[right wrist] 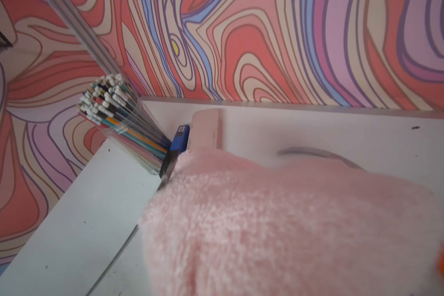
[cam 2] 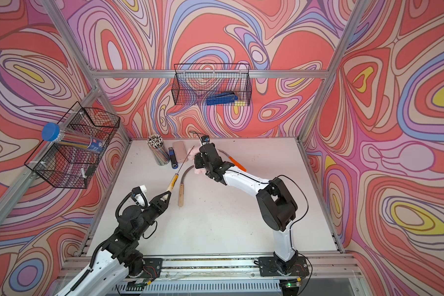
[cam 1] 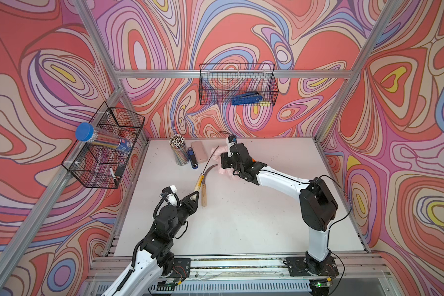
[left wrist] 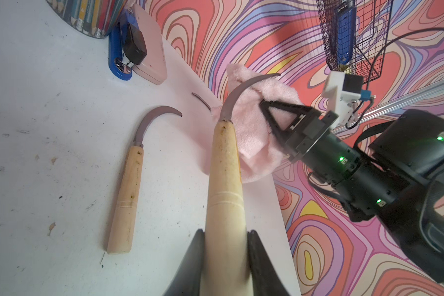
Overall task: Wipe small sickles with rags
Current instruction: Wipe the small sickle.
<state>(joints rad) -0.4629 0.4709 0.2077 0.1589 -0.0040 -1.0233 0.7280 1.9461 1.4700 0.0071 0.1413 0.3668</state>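
**Wooden-handled sickle held against the pink rag**

The left hand (cam 1: 194, 197) is closed on the butt end of a pale wooden-handled sickle (left wrist: 224, 179) and holds it off the white surface (cam 1: 241, 217), blade pointing toward the back wall. In the left wrist view, its curved grey blade lies against the fluffy pink rag (left wrist: 254, 133). The right hand (left wrist: 263, 105) is closed on that rag and holds it bunched above the back part of the surface, with the cloth hanging down around its black fingers.

A second wooden-handled sickle (cam 1: 203, 194) lies flat on the surface just beside the held one, with its blade curving toward the rag. The orange-handled sickle (cam 2: 237, 164) lies on the surface, partly hidden under the right arm, and only part of its handle and blade shows.

At the back left stand a clear cup of pencils (cam 1: 179, 151), a blue stapler (cam 1: 193, 159) and a smooth pink case (cam 1: 199, 151), side by side and close together.
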